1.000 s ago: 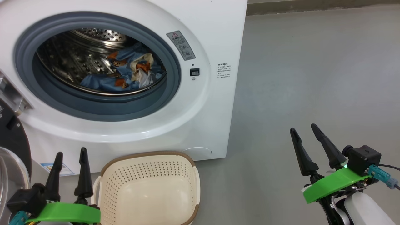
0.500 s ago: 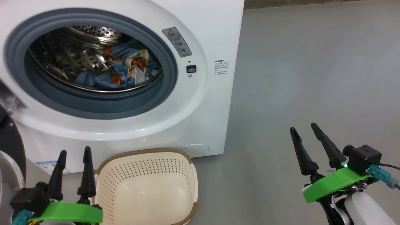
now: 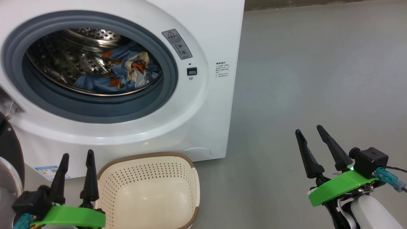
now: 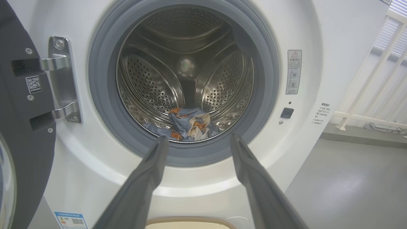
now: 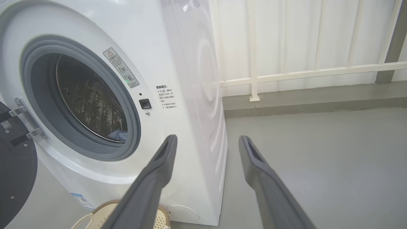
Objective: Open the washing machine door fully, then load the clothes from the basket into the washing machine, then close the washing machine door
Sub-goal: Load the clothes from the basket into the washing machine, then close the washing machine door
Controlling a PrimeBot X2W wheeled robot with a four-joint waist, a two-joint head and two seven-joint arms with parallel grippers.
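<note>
The left gripper hangs low in front of the washing machine, below its opening, with its two long dark fingers spread wide, pointing up and holding nothing. The right gripper hovers well off the machine's right side over bare floor, its fingers also spread apart and empty. Each gripper sits on a bright green mount.

The machine is a smooth white box with a broad round front. A grey rubber door seal rings the mouth of the drum, which is shiny steel dotted with small holes and has raised ribs. The clothes lie crumpled at the bottom of the drum: soft light blue fabric with orange-brown figures and cream patches. The washing machine door is swung open to the machine's left on a metal hinge, showing its dark inner face. The basket stands on the floor just in front of the machine's lower front. It is cream perforated plastic with a brown rim, and its bare bottom is in plain sight.

A grey warning label is stuck to the right of the opening. The floor is smooth, matt grey. Beyond the machine's right side, a white railing runs along a pale wall.
</note>
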